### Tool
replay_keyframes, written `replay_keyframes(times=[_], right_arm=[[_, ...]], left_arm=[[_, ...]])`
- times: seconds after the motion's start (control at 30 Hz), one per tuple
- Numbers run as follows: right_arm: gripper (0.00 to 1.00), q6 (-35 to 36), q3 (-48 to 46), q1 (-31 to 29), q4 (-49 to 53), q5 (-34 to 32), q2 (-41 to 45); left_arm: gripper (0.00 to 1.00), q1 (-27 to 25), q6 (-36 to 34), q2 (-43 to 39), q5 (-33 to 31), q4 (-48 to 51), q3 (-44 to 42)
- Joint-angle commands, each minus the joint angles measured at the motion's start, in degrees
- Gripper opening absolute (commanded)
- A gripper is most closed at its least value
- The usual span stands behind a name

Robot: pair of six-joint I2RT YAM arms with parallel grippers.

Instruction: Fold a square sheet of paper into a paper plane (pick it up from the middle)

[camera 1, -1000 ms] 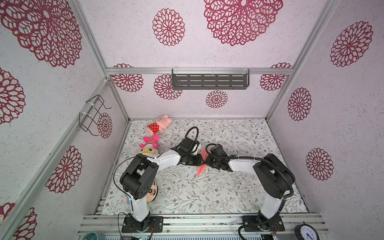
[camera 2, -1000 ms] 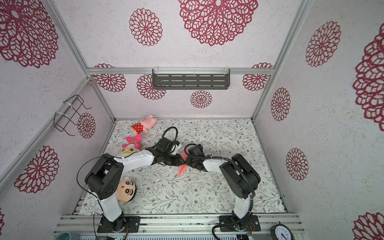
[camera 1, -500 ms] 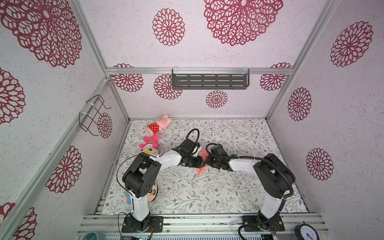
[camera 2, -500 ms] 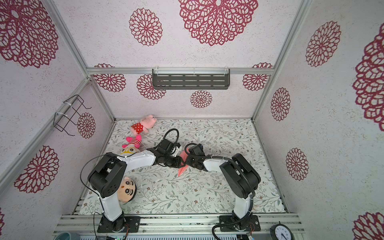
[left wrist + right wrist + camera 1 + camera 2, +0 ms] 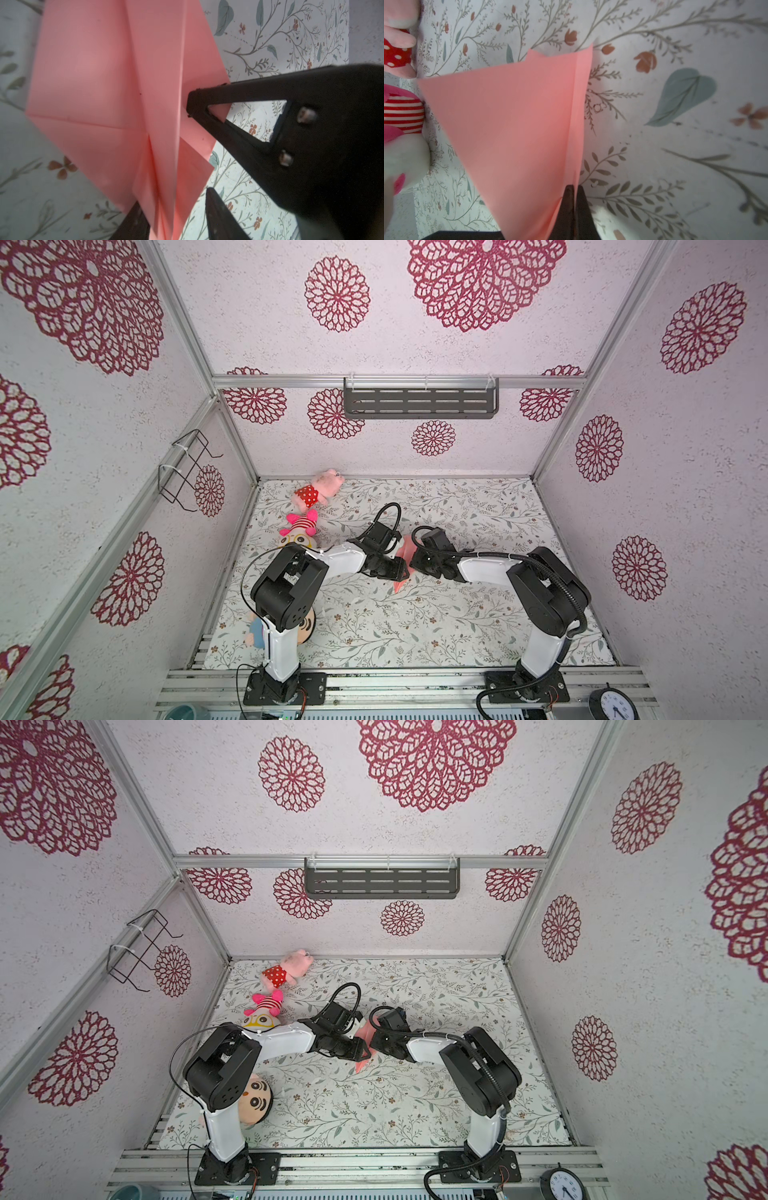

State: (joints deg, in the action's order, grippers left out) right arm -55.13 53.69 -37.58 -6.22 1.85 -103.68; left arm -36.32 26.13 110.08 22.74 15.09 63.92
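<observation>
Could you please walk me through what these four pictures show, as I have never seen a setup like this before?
Two robot arms stand at the near edge of a flower-patterned table inside a walled booth. The two top views come from two separate cameras looking down on the whole scene; the other two pictures come from small cameras on each arm's wrist, so they show close-ups.

The arms meet at mid-table over a folded pink paper plane. The right gripper is shut on the paper plane's centre fold, as the right wrist view shows. The left gripper has its jaws apart; one finger lies against the paper, but I cannot tell whether it grips.

Toys lie along the left side: a pink plush pig, a striped plush toy and a cartoon-faced doll. A dark shelf hangs on the back wall.
</observation>
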Motion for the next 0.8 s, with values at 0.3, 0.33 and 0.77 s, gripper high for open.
replay_keyframes(times=[0.3, 0.33, 0.77], right_arm=[[0.13, 0.7, -0.6, 0.6, -1.5, 0.7, 3.1], [0.16, 1.0, -0.8, 0.6, -1.9, 0.8, 3.3], [0.54, 4.9, -6.3, 1.8, -2.5, -7.7, 13.6]], left_arm=[[0.31, -0.4, -0.9, 0.9, -2.7, 1.6, 1.8], [0.29, -0.4, -0.9, 0.9, -2.5, 1.8, 2.1], [0.00, 0.1, 0.5, -1.9, -8.4, 5.8, 3.6]])
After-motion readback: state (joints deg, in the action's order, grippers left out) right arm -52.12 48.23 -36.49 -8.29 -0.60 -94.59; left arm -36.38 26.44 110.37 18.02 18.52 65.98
